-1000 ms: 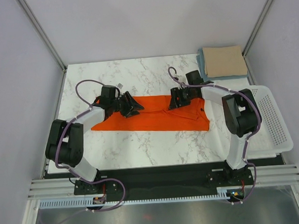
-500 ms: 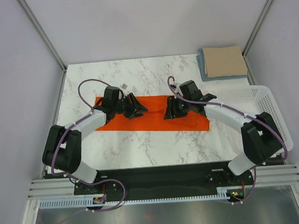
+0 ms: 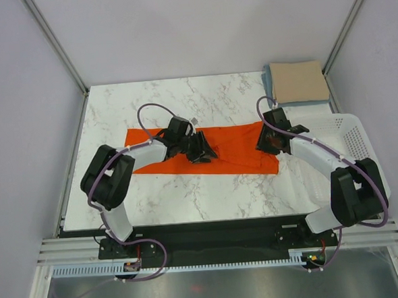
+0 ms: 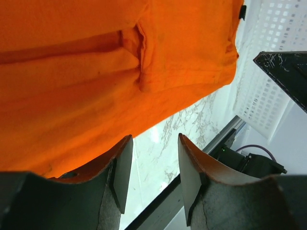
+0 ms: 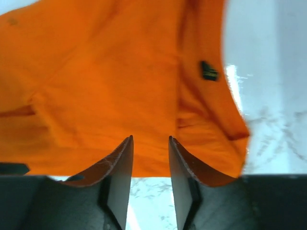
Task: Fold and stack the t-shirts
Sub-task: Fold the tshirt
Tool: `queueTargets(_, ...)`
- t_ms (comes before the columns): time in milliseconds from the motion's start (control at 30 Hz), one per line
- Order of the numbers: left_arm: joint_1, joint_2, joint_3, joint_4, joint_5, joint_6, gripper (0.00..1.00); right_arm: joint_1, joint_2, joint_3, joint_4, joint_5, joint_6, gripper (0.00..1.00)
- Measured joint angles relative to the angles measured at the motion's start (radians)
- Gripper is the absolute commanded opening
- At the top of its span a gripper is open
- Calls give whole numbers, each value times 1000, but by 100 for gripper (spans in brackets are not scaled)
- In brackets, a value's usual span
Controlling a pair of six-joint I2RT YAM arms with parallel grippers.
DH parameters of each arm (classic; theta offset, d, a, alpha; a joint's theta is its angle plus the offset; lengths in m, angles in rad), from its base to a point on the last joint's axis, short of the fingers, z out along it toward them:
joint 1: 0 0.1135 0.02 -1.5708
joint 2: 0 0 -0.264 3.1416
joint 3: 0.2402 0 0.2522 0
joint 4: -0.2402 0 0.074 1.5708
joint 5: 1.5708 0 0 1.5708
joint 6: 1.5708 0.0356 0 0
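Left fingers [image 4: 120,172]: half-spread, nothing between them, marble shows through the gap. They hang low over the middle of the orange t-shirt [image 3: 236,150]. My read is that this is a mid-length pinch point, so the strip can be doubled over.

The shirt lies flat mid-worktop [image 3: 182,96] as a long band running left to right, sleeve tucked onto the body (the left wrist view shows that fold). Lengthwise folds look done, cross fold not yet.

Right fingers [image 5: 120,167]: narrower gap, also gripping nothing, over the shirt's right end near a small dark tab [image 5: 208,70]. Probably staged to take that end while the left takes the middle.

Back right corner: tan t-shirt [image 3: 298,81] folded square on top of the light blue t-shirt [image 3: 269,84], touching it and well apart from the orange one. That's the stack target, kept out of the folding area.

White perforated basket [image 3: 362,159] sits at the worktop's right edge, beside the right arm.
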Motion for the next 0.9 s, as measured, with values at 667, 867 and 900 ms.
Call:
queueTargets(667,-30,206,163,9,7,2,43,-68,-16,-189,94,40,63,37)
queueTargets(867,-38,223,173,8,11,5,19,-68,-8,-204,138,11,63,37)
queueTargets(900,-40,223,174,9,11,7,15,-68,-6,-207,146,3,63,37)
